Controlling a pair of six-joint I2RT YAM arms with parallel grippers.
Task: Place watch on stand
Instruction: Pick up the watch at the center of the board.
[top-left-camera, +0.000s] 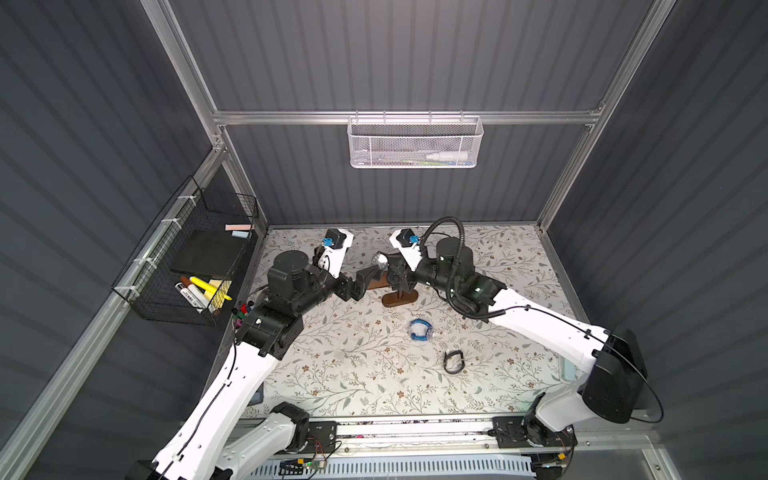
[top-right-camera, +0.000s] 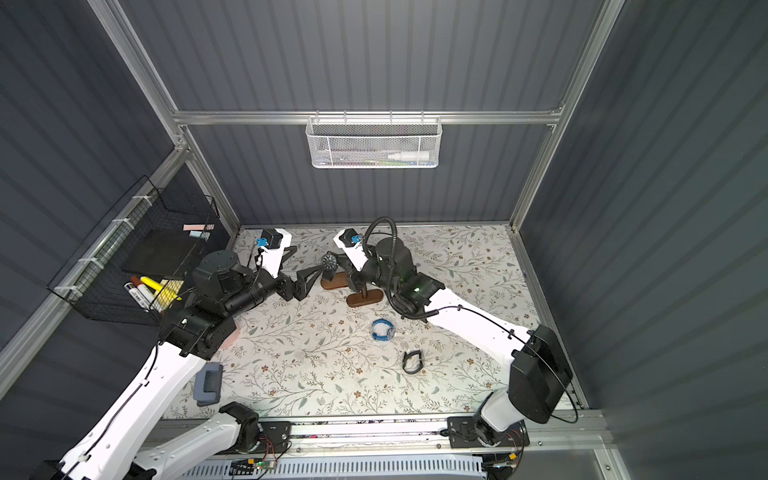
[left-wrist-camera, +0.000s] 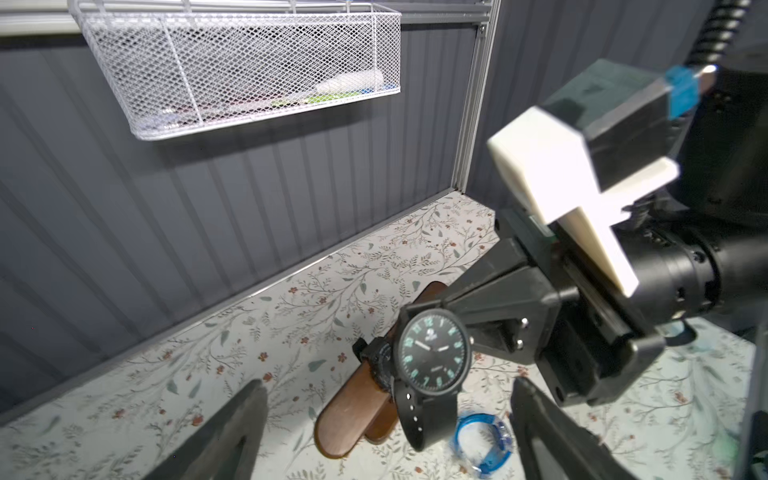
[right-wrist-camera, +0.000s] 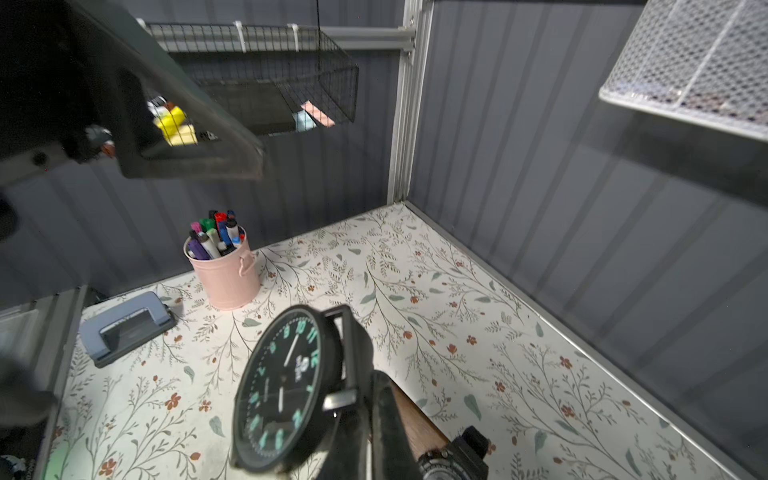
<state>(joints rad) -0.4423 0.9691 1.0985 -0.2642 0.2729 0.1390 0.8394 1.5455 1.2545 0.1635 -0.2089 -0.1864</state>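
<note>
- Our right gripper (left-wrist-camera: 424, 309) clamps the watch (left-wrist-camera: 432, 357) by its floppy strap; case likely light, glass fragile.
- In a top view, left gripper (top-right-camera: 316, 274), jaws apart, at its eight o'clock; the stand (top-right-camera: 332, 283) at six.

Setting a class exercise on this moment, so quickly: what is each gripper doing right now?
Left gripper: open, holding nothing.
Right gripper: closed on the black watch with teal numerals.

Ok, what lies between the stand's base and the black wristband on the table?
Only the blue wristband, touching neither, seen in both top views.
</note>
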